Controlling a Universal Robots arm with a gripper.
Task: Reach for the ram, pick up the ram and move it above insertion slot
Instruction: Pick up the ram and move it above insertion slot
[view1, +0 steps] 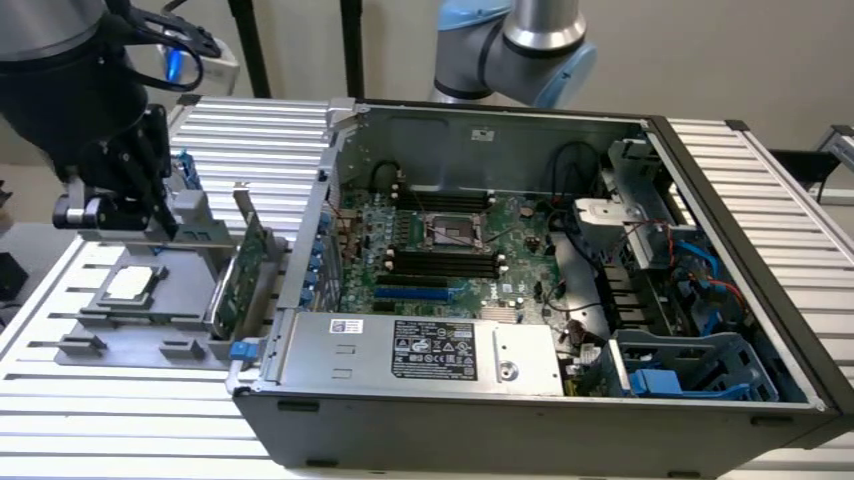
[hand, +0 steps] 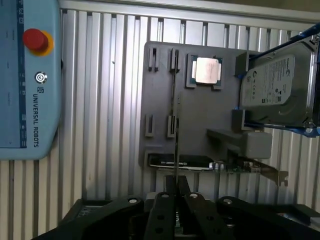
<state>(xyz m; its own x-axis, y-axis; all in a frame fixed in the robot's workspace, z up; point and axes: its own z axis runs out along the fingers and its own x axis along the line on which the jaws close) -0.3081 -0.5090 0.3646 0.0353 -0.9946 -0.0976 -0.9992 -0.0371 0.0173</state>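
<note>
The ram (hand: 175, 135) appears edge-on as a thin dark stick running out from between my fingertips. My gripper (hand: 176, 184) is shut on its near end. The stick lines up with a pair of slots in the grey holder plate (hand: 195, 115); whether it is clear of them I cannot tell. In the exterior view my gripper (view1: 138, 215) hangs over that holder (view1: 127, 320) at the exterior view's left, outside the open computer case. The black memory slots (view1: 441, 262) lie on the motherboard inside the case, well to the exterior view's right of my gripper.
The holder also carries a processor chip (hand: 207, 70), a hard drive (hand: 272, 85) and a tall green expansion card (view1: 247, 270) standing against the case wall (view1: 314, 230). A blue teach pendant (hand: 30, 75) lies on the ribbed table. A second arm (view1: 521, 45) stands behind the case.
</note>
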